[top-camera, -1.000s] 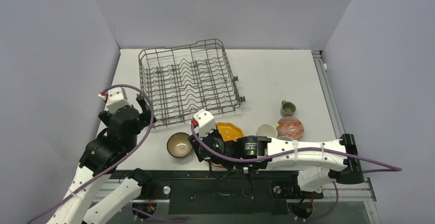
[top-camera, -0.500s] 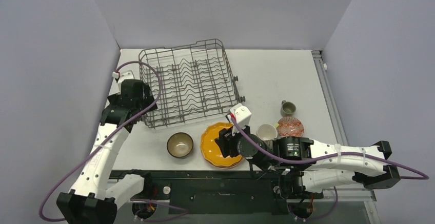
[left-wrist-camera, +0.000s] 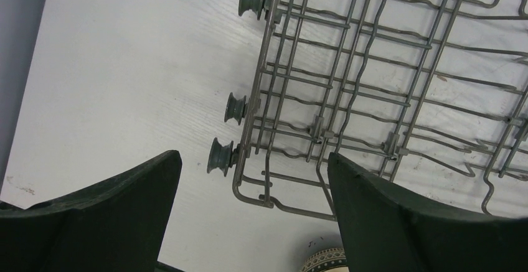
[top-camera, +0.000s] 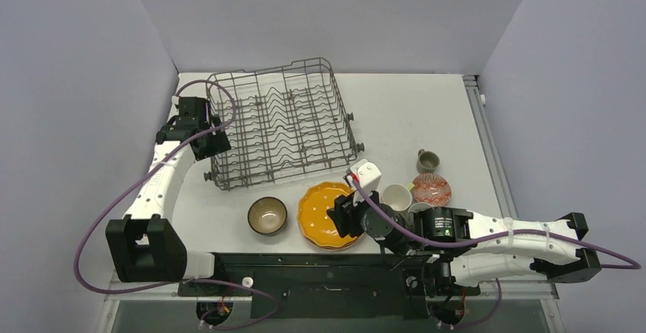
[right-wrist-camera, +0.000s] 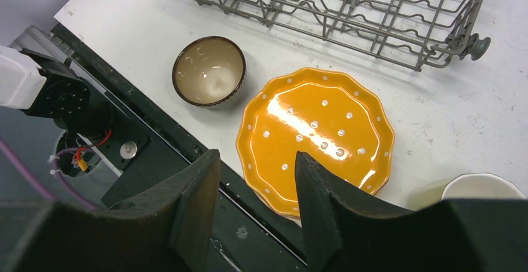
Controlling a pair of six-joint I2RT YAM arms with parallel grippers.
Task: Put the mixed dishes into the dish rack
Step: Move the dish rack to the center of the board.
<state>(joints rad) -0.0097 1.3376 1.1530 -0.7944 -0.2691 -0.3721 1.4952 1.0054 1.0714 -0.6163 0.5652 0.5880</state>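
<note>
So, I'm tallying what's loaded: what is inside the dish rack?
Only its own bare tines show inside the dish rack, with no dishes among them. The left gripper hangs over its left rim and hides a small patch there.

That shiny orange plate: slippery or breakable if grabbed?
The orange plate shows bright glare, so probably slippery. It looks like stiff glazed ceramic, likely fragile if dropped. Lying flat, its rim may be awkward to grip.
</note>
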